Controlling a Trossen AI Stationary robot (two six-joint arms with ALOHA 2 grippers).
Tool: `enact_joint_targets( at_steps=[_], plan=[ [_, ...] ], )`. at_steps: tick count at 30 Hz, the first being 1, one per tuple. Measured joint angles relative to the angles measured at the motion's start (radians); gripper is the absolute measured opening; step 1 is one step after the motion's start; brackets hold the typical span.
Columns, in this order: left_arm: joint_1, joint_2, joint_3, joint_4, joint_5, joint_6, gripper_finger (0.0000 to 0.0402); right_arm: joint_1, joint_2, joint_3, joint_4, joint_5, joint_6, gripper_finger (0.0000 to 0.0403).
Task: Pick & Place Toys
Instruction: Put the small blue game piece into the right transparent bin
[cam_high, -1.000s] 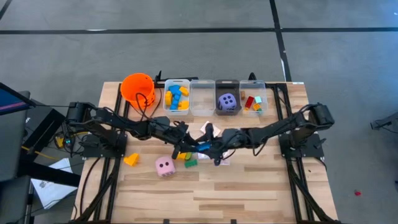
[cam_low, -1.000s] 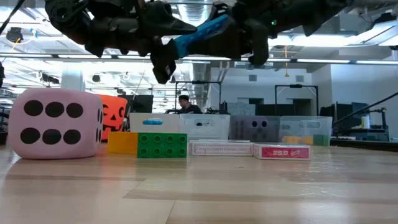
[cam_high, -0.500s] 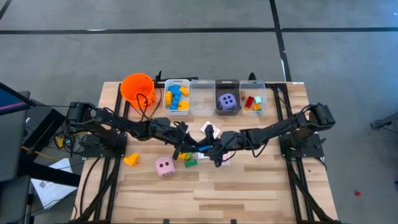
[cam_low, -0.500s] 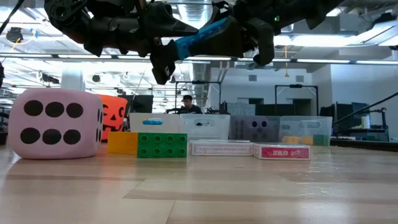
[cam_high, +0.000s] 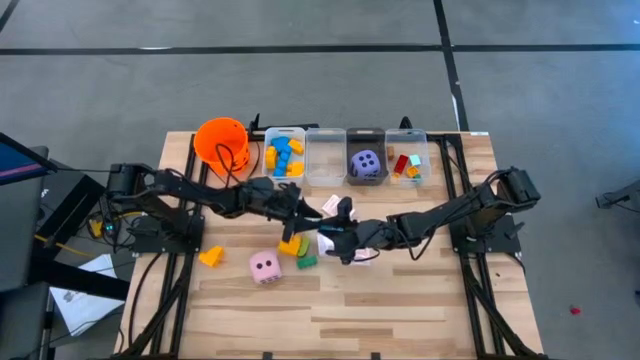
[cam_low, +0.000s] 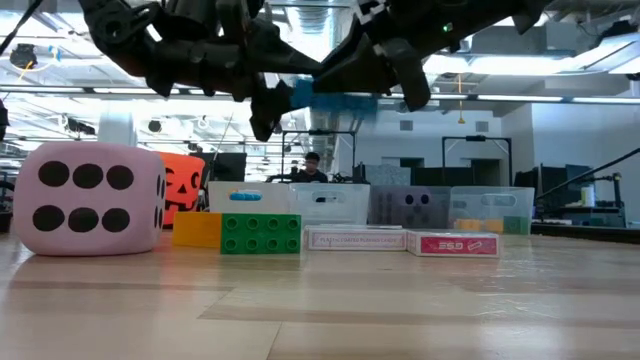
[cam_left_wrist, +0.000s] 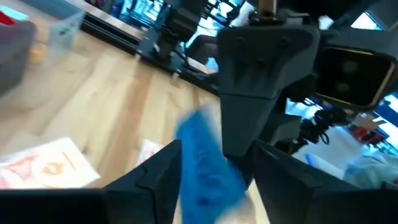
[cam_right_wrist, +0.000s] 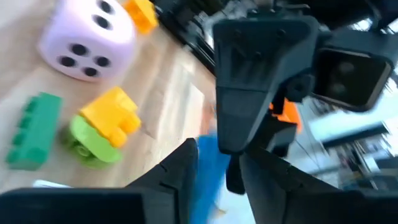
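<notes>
Above the bench's (cam_high: 420, 310) center, the right end effector (cam_high: 333, 234) is gripping a blue block (cam_low: 335, 85) while the left end effector (cam_high: 300, 212), fingers loosening, is meeting it from nine o'clock; a clean handover likely needs one firm grip before release.

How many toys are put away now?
Done: the purple die and some blocks sit in bins. In hand: a blue block in the air between the left gripper and right gripper. To go: the pink die, green block and cards on the table.
</notes>
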Motion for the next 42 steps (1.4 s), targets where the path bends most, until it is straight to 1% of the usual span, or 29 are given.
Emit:
enact_joint_targets(
  at_steps=[4, 7, 11, 13, 17, 19, 22, 24, 27, 29, 36, 42],
  plan=[
    [0.043, -0.027, 0.0, 0.001, 0.001, 0.0, 0.02, 0.004, 0.0, 0.0, -0.003, 0.062, 0.045, 0.0097],
    [0.077, -0.074, 0.0, 0.002, -0.017, 0.0, 0.0211, 0.007, 0.0, -0.002, -0.019, 0.054, 0.092, 0.0073],
    [0.099, -0.153, 0.0, -0.03, -0.008, 0.014, 0.0218, 0.005, 0.0, -0.002, -0.062, 0.053, 0.169, 0.0043],
    [0.102, -0.195, 0.0, -0.077, -0.006, 0.085, 0.0217, 0.002, 0.0, -0.002, -0.089, 0.057, 0.224, 0.0034],
    [0.091, -0.248, 0.0, -0.125, -0.006, 0.33, 0.0212, -0.006, 0.0, -0.002, -0.147, 0.053, 0.37, 0.0031],
    [0.073, -0.253, 0.0, -0.136, -0.002, 0.457, 0.0211, -0.012, 0.0, -0.002, -0.181, 0.053, 0.43, 0.0038],
    [0.05, -0.242, 0.0, -0.203, 0.0, 0.62, 0.0212, -0.02, 0.0, -0.002, -0.216, 0.056, 0.507, 0.0056],
    [0.04, -0.221, 0.0, -0.276, -0.022, 0.685, 0.0216, -0.027, 0.0, -0.002, -0.24, 0.055, 0.553, 0.007],
    [0.041, -0.168, -0.001, -0.355, -0.079, 0.696, 0.0227, -0.028, 0.0, -0.002, -0.262, 0.055, 0.605, 0.0093],
    [0.045, -0.127, -0.001, -0.388, -0.087, 0.696, 0.0236, -0.029, 0.0, -0.002, -0.273, 0.055, 0.61, 0.011],
    [0.044, 0.059, -0.001, -0.361, -0.086, 0.699, 0.0263, -0.037, 0.0, -0.002, -0.269, 0.055, 0.611, 0.0174],
    [0.044, 0.178, -0.001, -0.321, -0.085, 0.7, 0.027, -0.055, 0.0, -0.002, -0.27, 0.055, 0.611, 0.0222]
  ],
)
